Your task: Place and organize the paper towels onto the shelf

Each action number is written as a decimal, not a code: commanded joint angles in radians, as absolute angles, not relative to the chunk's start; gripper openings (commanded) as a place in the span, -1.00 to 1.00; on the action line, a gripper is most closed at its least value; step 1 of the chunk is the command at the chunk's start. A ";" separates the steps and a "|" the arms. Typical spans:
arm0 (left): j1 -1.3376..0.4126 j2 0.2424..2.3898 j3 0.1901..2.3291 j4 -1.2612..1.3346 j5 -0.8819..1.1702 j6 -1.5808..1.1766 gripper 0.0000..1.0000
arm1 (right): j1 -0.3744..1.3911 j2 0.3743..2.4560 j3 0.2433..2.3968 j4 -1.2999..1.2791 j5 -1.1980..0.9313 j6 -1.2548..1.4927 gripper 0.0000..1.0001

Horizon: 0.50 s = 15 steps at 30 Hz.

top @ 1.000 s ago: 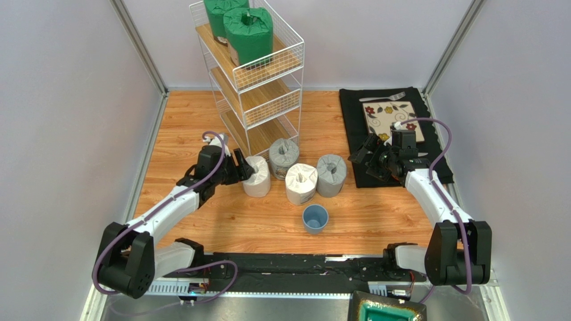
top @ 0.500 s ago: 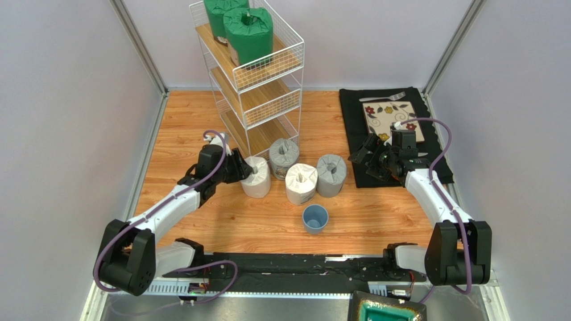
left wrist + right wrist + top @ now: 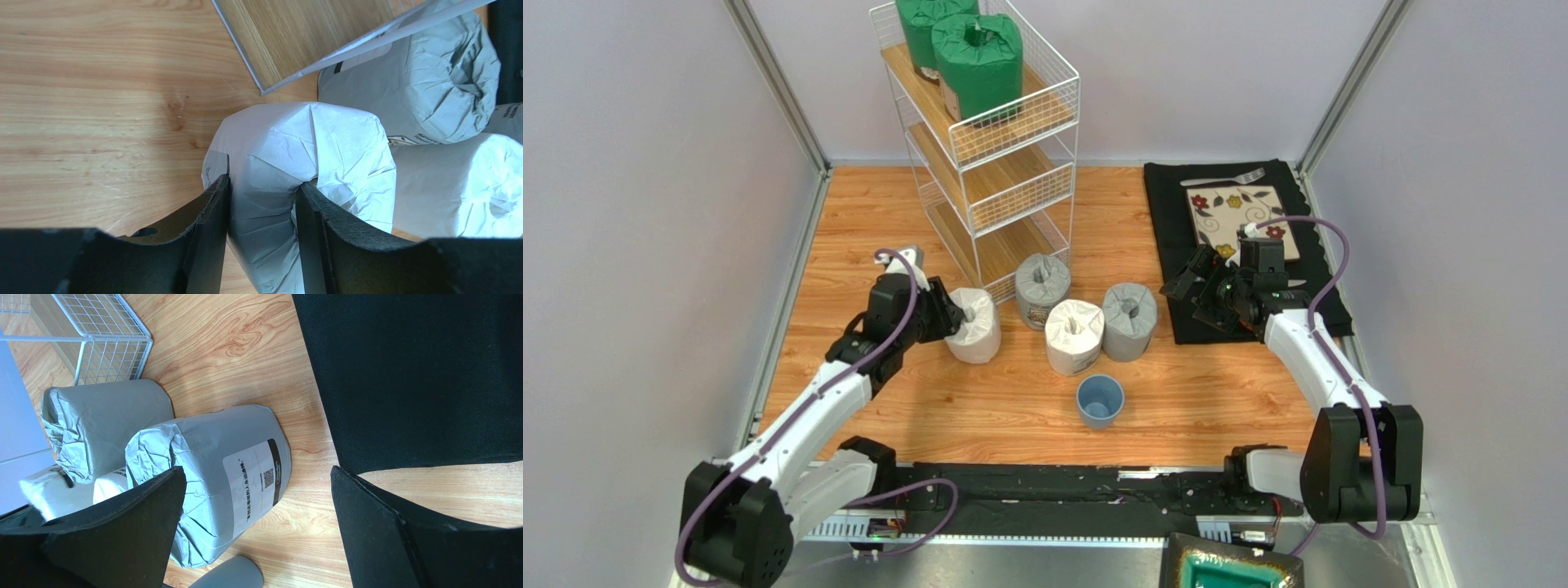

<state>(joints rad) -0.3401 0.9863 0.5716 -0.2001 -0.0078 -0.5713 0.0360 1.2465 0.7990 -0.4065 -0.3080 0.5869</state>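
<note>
White paper-towel roll (image 3: 307,153) stands left of the counter's (image 3: 879,221) middle, before the shelf (image 3: 995,178); we pinch it with our left gripper (image 3: 263,187) for lifting, while our right gripper (image 3: 256,478) hangs spread open.

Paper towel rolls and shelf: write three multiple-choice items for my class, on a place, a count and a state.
1. The green rolls stand on the shelf's: A top tier; B middle tier; C bottom tier.
2. Rolls off the shelf: A two; B four; C six.
3. The left gripper is: A open; B shut on a white roll; C shut on a green roll.
Answers: 1 A, both sit on the top plank. 2 B, two white and two grey rolls. 3 B, it pinches white wrapping.
</note>
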 commanded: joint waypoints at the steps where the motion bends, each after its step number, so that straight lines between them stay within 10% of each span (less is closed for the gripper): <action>1: -0.344 0.870 0.617 -0.233 -0.120 -0.548 -0.02 | 0.032 1.250 0.808 -0.379 -0.319 0.589 0.82; 15: -0.344 0.759 0.719 -0.187 -0.468 -0.480 -0.06 | 0.032 1.236 0.804 -0.382 -0.319 0.588 0.82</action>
<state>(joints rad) -0.3401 0.7616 0.6197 -0.2749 -0.3492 -0.5350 0.0360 1.2469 0.7990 -0.4061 -0.3088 0.5869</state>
